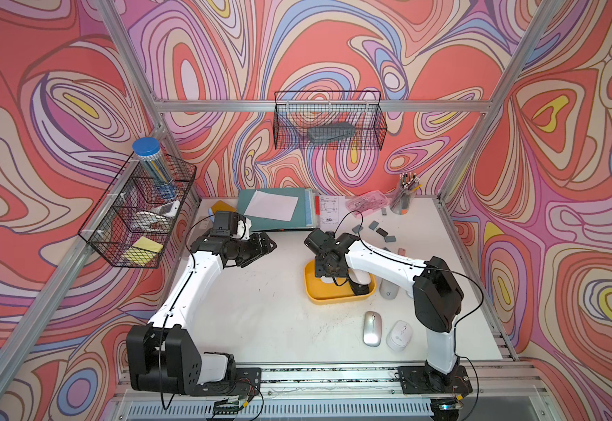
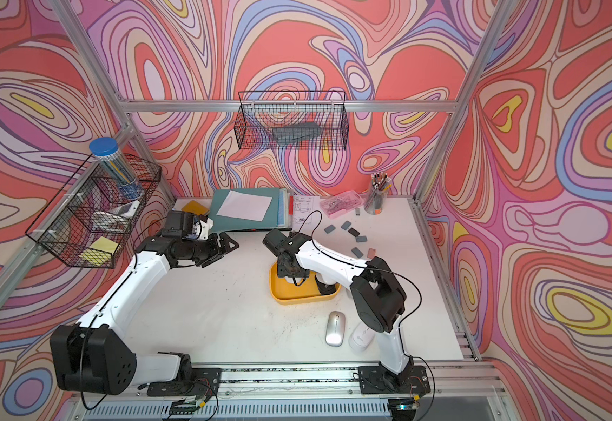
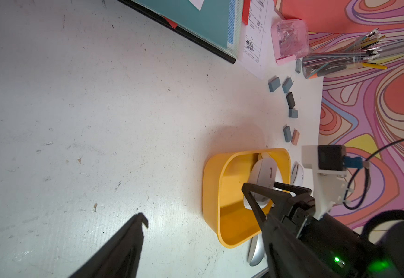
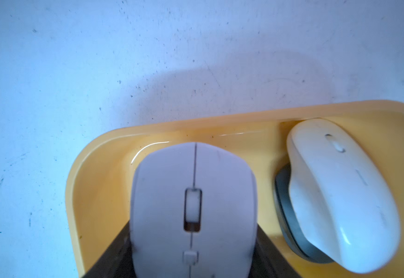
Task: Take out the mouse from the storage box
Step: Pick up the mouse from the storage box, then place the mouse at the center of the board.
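No legible text is being shown; the stamp and print on the drawing sheet point(image 3: 256, 29) are being rendered too blurred to read.

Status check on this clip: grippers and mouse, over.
Right gripper shut on white mouse inside storage box. Left gripper open, empty. Mouse not yet out. Second mouse beside it, apart.

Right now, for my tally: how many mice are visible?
6: gripped mouse and white mouse in the storage box; two pale mice beside it; silver mouse and small white mouse up front. Grey shape under the white mouse may be a seventh.
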Action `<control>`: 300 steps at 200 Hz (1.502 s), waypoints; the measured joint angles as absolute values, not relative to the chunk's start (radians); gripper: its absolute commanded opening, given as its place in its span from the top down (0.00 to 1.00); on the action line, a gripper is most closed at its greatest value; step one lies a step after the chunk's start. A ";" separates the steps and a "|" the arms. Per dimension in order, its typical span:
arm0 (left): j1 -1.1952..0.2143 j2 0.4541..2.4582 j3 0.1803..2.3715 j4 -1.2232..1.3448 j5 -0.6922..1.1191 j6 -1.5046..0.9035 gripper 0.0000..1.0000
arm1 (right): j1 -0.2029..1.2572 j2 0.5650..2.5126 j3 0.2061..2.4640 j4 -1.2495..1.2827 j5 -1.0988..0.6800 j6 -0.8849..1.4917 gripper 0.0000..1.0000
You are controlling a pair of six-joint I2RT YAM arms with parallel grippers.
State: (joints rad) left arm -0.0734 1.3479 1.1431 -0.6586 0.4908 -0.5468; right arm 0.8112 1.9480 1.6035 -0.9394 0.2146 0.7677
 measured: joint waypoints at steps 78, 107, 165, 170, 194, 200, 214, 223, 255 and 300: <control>-0.073 1.345 1.143 -0.658 0.495 -0.547 0.19 | 1.005 1.510 1.288 -1.005 0.125 0.883 0.47; -0.073 1.345 1.143 -0.658 0.495 -0.547 0.19 | 1.101 1.448 1.114 -0.981 0.070 0.944 0.46; -0.073 1.345 1.143 -0.658 0.494 -0.547 0.19 | 1.106 1.527 1.008 -0.871 0.043 0.970 0.45; -0.073 1.345 1.143 -0.658 0.494 -0.547 0.19 | 1.106 1.548 1.008 -0.858 0.039 0.970 0.45; -0.073 1.345 1.143 -0.658 0.494 -0.547 0.19 | 1.106 1.654 1.010 -0.826 0.034 0.963 0.44; -0.073 1.345 1.143 -0.658 0.494 -0.547 0.19 | 1.106 1.673 1.010 -0.823 0.034 0.962 0.43; -0.073 1.345 1.143 -0.659 0.494 -0.547 0.19 | 1.105 1.695 1.012 -0.814 0.043 0.959 0.37; -0.073 1.345 1.143 -0.659 0.494 -0.547 0.18 | 1.102 1.699 1.018 -0.811 0.040 0.955 0.30; -0.073 1.345 1.143 -0.659 0.494 -0.547 0.16 | 1.101 1.727 1.058 -0.831 0.021 0.938 0.14; -0.073 1.345 1.143 -0.659 0.494 -0.547 0.15 | 1.101 1.683 1.202 -0.987 0.071 0.892 0.15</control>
